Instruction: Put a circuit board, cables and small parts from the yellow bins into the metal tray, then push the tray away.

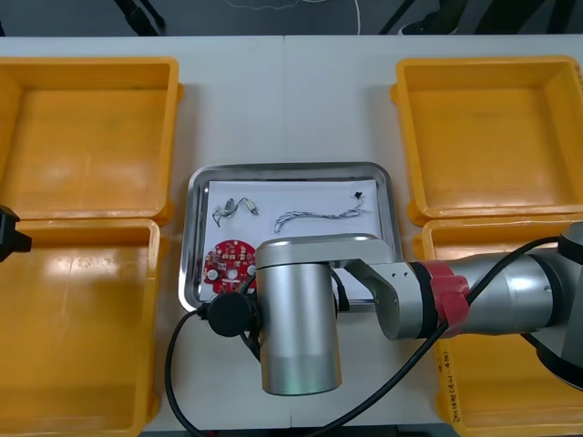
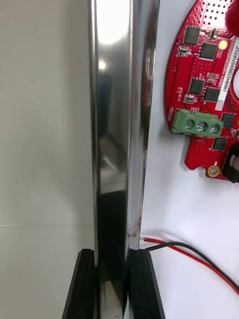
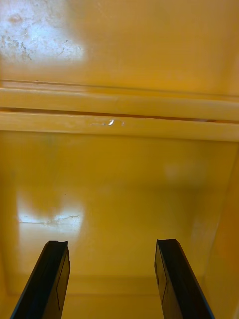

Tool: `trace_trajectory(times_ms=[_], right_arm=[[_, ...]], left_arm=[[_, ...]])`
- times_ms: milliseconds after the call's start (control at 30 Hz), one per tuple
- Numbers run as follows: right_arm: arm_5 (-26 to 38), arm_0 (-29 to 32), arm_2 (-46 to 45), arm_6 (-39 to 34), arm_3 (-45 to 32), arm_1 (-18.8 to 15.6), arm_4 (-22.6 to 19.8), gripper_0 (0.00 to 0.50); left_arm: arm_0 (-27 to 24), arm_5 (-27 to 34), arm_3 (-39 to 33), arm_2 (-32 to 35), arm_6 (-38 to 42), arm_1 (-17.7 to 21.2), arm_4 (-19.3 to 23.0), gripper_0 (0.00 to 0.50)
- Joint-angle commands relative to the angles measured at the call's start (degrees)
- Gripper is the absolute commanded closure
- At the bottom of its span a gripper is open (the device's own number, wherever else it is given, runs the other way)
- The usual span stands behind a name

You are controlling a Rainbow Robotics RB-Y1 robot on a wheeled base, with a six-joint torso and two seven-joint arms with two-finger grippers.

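Observation:
The metal tray (image 1: pixel 291 169), white inside, lies at the middle of the table. It holds a round red circuit board (image 1: pixel 230 266), a twisted blue and white cable (image 1: pixel 319 216) and small metal parts (image 1: pixel 234 209). My right arm (image 1: pixel 301 319) reaches across to the tray's near edge. In the right wrist view my right gripper (image 2: pixel 113 259) is shut on the tray's shiny rim (image 2: pixel 114 124), one finger on each side. The circuit board (image 2: pixel 204 84) and a thin red and black cable (image 2: pixel 199 256) lie just inside the rim. My left gripper (image 3: pixel 112 249) hangs open over a yellow bin (image 3: pixel 119 179).
Two yellow bins (image 1: pixel 91 137) (image 1: pixel 77 328) stand to the left of the tray, and two more (image 1: pixel 492 137) (image 1: pixel 510 382) to its right. My left gripper (image 1: pixel 7 238) sits at the far left edge between the left bins. Bare table lies beyond the tray.

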Motion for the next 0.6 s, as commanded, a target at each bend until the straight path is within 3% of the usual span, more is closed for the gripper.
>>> trace_trajectory(times_ms=[33, 600], right_arm=[[0.4, -3.0, -2.9, 2.8, 1.7, 2.3, -1.3, 0.500], [0.1, -5.4, -5.7, 6.1, 8.2, 3.9, -1.8, 0.500]], left_arm=[[1.3, 0.4, -1.6, 1.7, -1.5, 2.4, -0.5, 0.000], [1.3, 0.4, -1.6, 1.7, -1.5, 2.4, -0.5, 0.000]])
